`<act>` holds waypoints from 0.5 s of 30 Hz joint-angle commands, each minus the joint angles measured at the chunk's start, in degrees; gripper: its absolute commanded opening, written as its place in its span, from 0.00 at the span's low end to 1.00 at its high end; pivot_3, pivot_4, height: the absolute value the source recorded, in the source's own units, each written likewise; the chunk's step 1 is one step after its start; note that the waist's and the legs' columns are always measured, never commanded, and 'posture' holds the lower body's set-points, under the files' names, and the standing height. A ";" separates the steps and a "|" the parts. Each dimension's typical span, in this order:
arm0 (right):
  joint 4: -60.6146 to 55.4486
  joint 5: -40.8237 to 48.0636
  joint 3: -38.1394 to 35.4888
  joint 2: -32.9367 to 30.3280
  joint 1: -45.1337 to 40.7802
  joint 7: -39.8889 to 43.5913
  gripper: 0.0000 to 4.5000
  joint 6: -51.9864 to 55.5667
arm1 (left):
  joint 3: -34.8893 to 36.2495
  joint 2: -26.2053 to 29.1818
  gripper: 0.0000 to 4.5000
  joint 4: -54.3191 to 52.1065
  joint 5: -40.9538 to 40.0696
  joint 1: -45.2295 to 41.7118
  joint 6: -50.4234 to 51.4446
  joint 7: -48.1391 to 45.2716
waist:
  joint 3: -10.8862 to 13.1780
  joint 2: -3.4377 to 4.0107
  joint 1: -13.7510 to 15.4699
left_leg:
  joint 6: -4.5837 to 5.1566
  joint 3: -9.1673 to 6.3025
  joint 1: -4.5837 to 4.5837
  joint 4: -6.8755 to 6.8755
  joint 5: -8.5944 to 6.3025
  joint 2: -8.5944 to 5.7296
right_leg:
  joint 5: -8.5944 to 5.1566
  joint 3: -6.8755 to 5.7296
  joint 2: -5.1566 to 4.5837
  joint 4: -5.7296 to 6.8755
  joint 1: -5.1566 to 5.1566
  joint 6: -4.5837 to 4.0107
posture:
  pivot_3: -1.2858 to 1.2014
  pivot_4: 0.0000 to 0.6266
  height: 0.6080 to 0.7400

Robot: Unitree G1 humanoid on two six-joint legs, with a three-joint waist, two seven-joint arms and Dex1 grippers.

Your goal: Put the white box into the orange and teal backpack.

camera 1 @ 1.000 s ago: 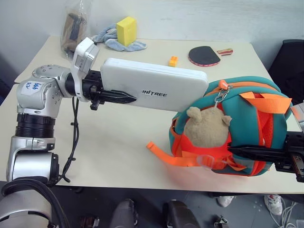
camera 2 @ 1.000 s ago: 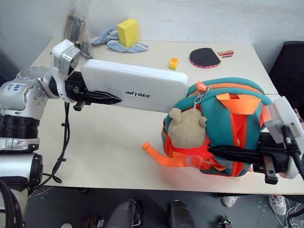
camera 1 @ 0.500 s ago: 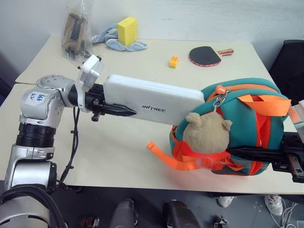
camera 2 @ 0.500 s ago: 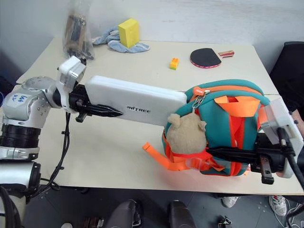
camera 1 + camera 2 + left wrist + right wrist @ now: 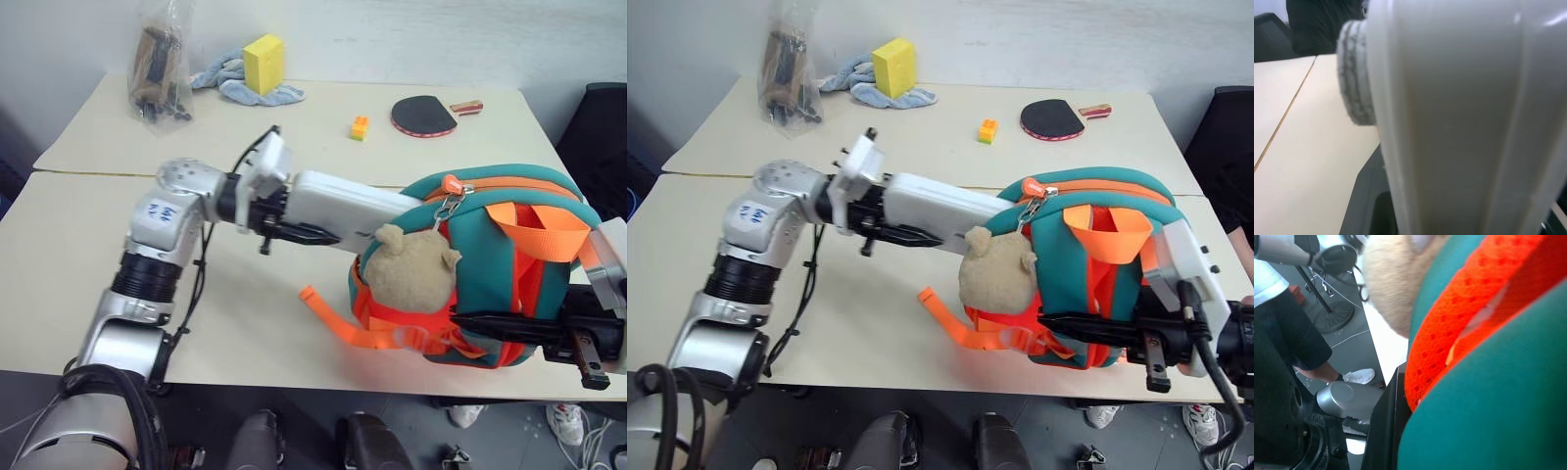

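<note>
Left eye view: the white box is held by the left claw, far end inside the orange and teal backpack. The right claw is clamped on the backpack's lower front above the surface.

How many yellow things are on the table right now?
2. A big yellow sponge block stands on the blue-grey cloth at the table's far edge, and a small yellow-orange toy brick lies left of the black table tennis paddle. The backpack may hide others.
</note>
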 commanded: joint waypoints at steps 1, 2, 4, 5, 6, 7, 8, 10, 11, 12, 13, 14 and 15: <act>-1.88 1.12 0.88 1.24 -0.76 -2.28 0.00 -2.21 | -3.03 -4.20 0.30 -5.78 1.12 0.52 2.93 5.55 | 0.00 0.00 -0.01 | 0.00 0.00 0.00 0.00 0.00 0.00 | 0.00 0.00 0.00 0.00 0.00 0.00 | 0.52 0.24 1.00; -2.06 0.97 1.75 1.60 -1.10 -3.23 0.00 -2.60 | -4.45 -5.74 0.30 -6.14 2.02 0.89 3.17 6.96 | 0.00 0.01 -0.01 | 0.00 0.00 0.00 0.00 0.00 0.00 | 0.00 0.01 0.00 0.01 0.00 0.00 | 0.52 0.24 1.00; -2.48 0.52 3.35 2.10 -1.58 -4.89 0.00 -3.32 | -6.41 -8.58 0.30 -5.94 3.42 1.01 4.34 9.78 | 0.00 0.00 0.00 | -0.01 0.00 0.03 -0.01 0.00 0.00 | 0.00 0.01 0.02 0.02 0.01 0.00 | 0.52 0.24 1.00; -2.70 0.48 3.97 2.28 -1.74 -5.67 0.00 -3.54 | -7.29 -9.48 0.30 -5.53 4.51 1.01 4.29 10.88 | 0.00 0.00 0.00 | -0.01 0.01 0.03 0.00 0.01 0.00 | 0.00 0.01 0.02 0.04 0.01 0.00 | 0.52 0.24 1.00; -3.01 0.53 4.44 2.51 -1.78 -6.42 0.00 -3.75 | -8.32 -9.83 0.30 -5.06 6.01 1.14 3.40 11.46 | 0.00 0.00 -0.05 | -0.01 0.00 0.03 0.01 0.01 0.00 | 0.00 0.02 0.03 0.05 0.01 0.00 | 0.52 0.24 1.00; -3.32 0.60 4.68 2.75 -1.63 -6.97 0.00 -3.93 | -9.05 -9.82 0.38 -4.65 7.10 1.27 2.65 11.59 | -0.01 0.01 -0.12 | -0.01 0.01 0.03 0.01 0.01 0.00 | 0.00 0.02 0.04 0.05 0.01 0.00 | 0.52 0.24 1.00; -3.58 0.74 4.85 2.92 -1.47 -7.48 0.00 -4.06 | -9.38 -9.60 0.46 -4.43 7.67 1.32 2.41 11.54 | -0.01 0.01 -0.20 | -0.01 0.01 0.04 -0.01 0.01 0.00 | 0.00 0.03 0.04 0.05 0.01 0.00 | 0.52 0.24 1.00; -4.24 0.99 4.86 3.48 -0.79 -8.37 0.00 -4.28 | -8.84 -8.92 0.56 -3.69 7.81 1.14 2.78 11.43 | -0.01 0.01 -0.20 | -0.03 0.02 0.07 -0.04 0.02 0.02 | 0.00 0.05 0.07 0.06 0.01 0.00 | 0.52 0.24 1.00; -4.60 1.07 4.82 3.79 -0.34 -8.78 0.00 -4.40 | -8.26 -8.30 0.64 -3.44 7.61 1.03 3.17 11.05 | -0.01 0.01 -0.15 | -0.03 0.02 0.09 -0.04 0.02 0.02 | 0.00 0.05 0.07 0.08 0.01 0.00 | 0.52 0.24 1.00; -5.02 0.90 4.75 4.21 0.36 -9.10 0.00 -4.60 | -7.44 -7.04 0.69 -3.14 7.35 0.89 3.45 10.28 | -0.01 0.01 -0.12 | -0.04 0.01 0.09 -0.04 0.02 0.02 | 0.00 0.05 0.08 0.09 0.01 0.00 | 0.52 0.24 1.00; -5.39 0.74 4.76 4.52 0.98 -9.48 0.00 -4.85 | -6.60 -5.62 0.75 -2.93 6.97 0.79 3.59 9.24 | -0.01 0.01 -0.17 | -0.04 0.01 0.09 -0.04 0.02 0.02 | 0.00 0.05 0.07 0.09 0.01 0.00 | 0.52 0.24 1.00; -5.72 0.66 4.84 4.76 1.43 -9.92 0.00 -5.09 | -5.67 -4.11 0.82 -2.76 6.47 0.72 3.69 8.27 | -0.01 0.01 -0.27 | -0.04 0.01 0.09 -0.04 0.02 0.03 | 0.00 0.05 0.07 0.09 0.01 0.00 | 0.52 0.24 1.00; -5.95 0.60 4.91 4.98 1.80 -10.30 0.00 -5.29 | -4.30 -2.55 0.88 -2.30 5.46 0.42 4.46 7.22 | -0.01 0.02 -0.33 | -0.04 0.02 0.10 -0.05 0.03 0.04 | 0.00 0.06 0.08 0.10 0.01 0.00 | 0.52 0.24 1.00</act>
